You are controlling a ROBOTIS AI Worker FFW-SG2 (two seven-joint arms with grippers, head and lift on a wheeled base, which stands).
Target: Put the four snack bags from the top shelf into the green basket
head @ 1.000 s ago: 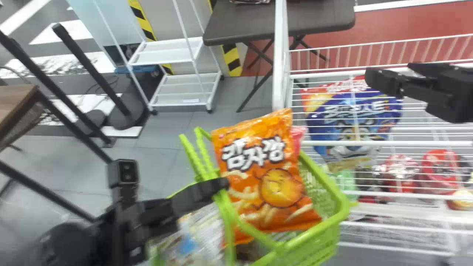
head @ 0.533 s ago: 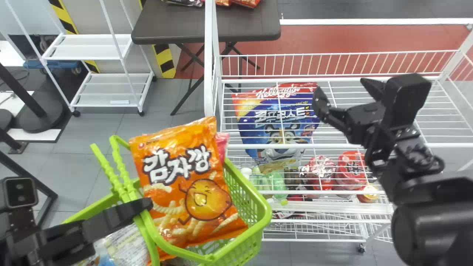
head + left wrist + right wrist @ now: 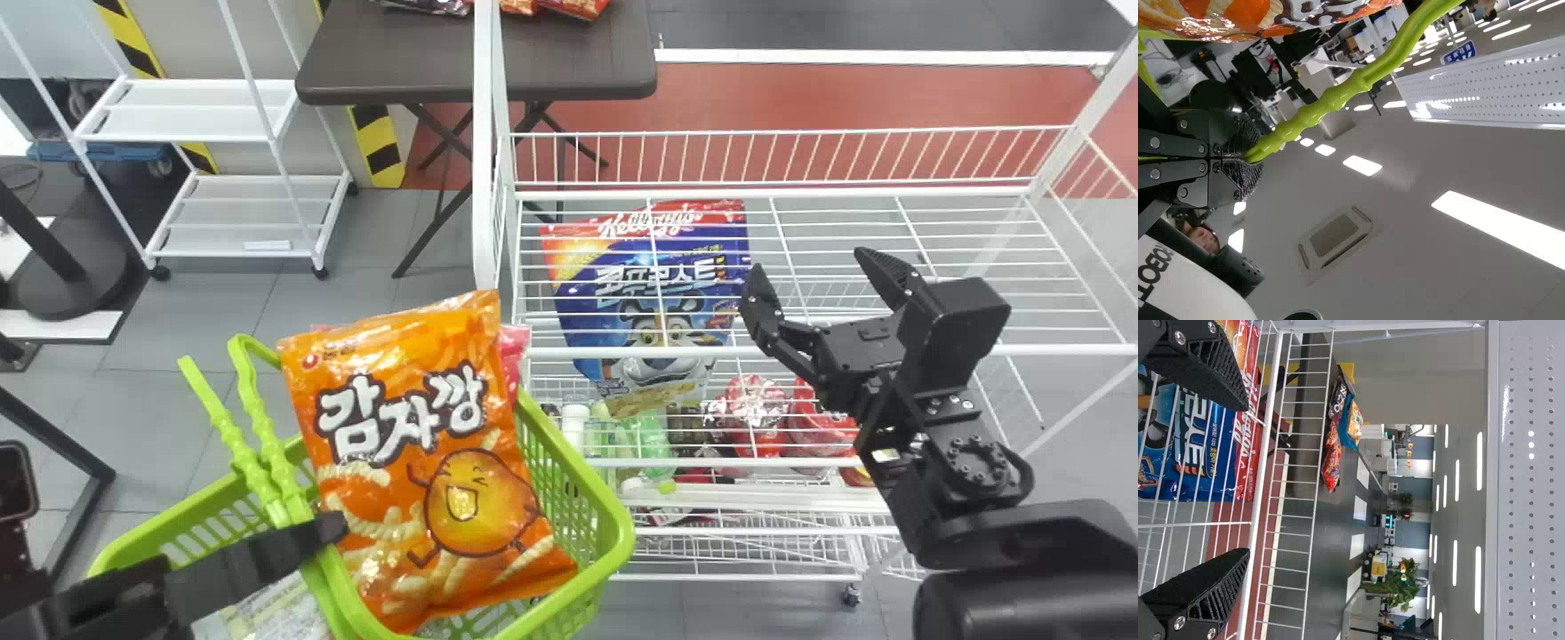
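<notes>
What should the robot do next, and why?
Perhaps draw the black right gripper back from the white wire shelf: it's open and empty, the orange snack bag is in the green plastic basket, and the blue cereal bag is under the wires.

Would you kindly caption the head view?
Orange snack bag in the green basket, right gripper open above the wire shelf.

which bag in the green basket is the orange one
The bag with the smiling potato cartoon; the bag behind it is pink, the lower-left one whitish.
</notes>
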